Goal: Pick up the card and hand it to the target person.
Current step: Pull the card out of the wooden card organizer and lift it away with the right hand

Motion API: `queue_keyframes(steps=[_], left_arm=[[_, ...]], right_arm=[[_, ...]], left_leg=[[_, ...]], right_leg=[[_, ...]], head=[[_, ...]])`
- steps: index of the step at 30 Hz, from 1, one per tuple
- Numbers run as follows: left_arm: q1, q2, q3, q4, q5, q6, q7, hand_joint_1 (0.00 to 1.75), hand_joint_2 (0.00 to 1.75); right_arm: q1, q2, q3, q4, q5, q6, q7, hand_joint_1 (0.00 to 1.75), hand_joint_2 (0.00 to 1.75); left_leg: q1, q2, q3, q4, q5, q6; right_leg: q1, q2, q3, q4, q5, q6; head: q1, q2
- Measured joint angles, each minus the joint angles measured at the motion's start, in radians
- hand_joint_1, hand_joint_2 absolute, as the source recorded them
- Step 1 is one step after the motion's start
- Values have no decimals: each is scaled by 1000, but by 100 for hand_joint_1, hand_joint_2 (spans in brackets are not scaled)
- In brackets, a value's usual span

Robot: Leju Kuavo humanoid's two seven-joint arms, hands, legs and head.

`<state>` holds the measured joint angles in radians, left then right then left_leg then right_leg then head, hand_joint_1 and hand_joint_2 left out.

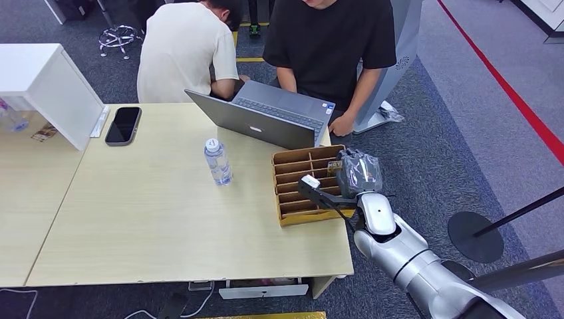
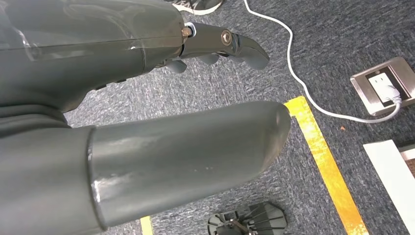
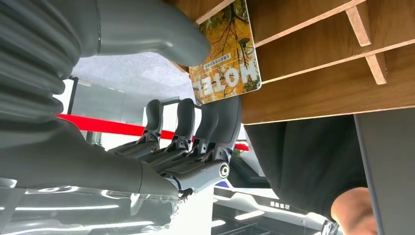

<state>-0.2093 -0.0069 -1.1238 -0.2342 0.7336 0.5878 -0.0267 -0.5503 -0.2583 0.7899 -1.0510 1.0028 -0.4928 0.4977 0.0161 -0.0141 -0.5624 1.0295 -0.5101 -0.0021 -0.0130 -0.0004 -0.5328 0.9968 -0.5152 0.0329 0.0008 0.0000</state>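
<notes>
Two hands are on this rig, and the right hand (image 1: 351,181) is the one at work: it reaches over the far right corner of the brown slotted wooden organiser tray (image 1: 287,179) on the pale wood tabletop (image 1: 159,219). In the right wrist view the thick grey thumb (image 3: 161,36) lies on one face of the autumn-leaf printed hotel card (image 3: 226,51) and the dark fingers (image 3: 220,122) stand against the other, so the card looks pinched between them (whether the grip is firm I cannot tell). The card is at the tray's edge, its long axis running across the thumb, one end towards the wooden dividers.

The left hand (image 2: 215,46) hangs over grey carpet with its fingers loosely extended and nothing in them.

The person in the black T-shirt (image 1: 329,40) sits just beyond the grey open laptop (image 1: 266,119), ahead of the right hand; the likely coming move is to lift the card free of the slot, then carry it forward past the laptop.
</notes>
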Motion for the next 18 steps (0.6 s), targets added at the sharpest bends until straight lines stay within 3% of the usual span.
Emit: queue_keyframes(steps=[2, 18], left_arm=[[0, 0, 0, 0, 0, 0, 0, 0, 0], [0, 0, 0, 0, -2, 0, 0, 0, 0]], right_arm=[[0, 0, 0, 0, 0, 0, 2, 129, 175], [1, 1, 0, 8, -6, -10, -12, 135, 175]], left_leg=[[0, 0, 0, 0, 0, 0], [0, 0, 1, 0, 0, 0]], right_leg=[[0, 0, 0, 0, 0, 0], [0, 0, 0, 0, 0, 0]], head=[[0, 0], [0, 0]])
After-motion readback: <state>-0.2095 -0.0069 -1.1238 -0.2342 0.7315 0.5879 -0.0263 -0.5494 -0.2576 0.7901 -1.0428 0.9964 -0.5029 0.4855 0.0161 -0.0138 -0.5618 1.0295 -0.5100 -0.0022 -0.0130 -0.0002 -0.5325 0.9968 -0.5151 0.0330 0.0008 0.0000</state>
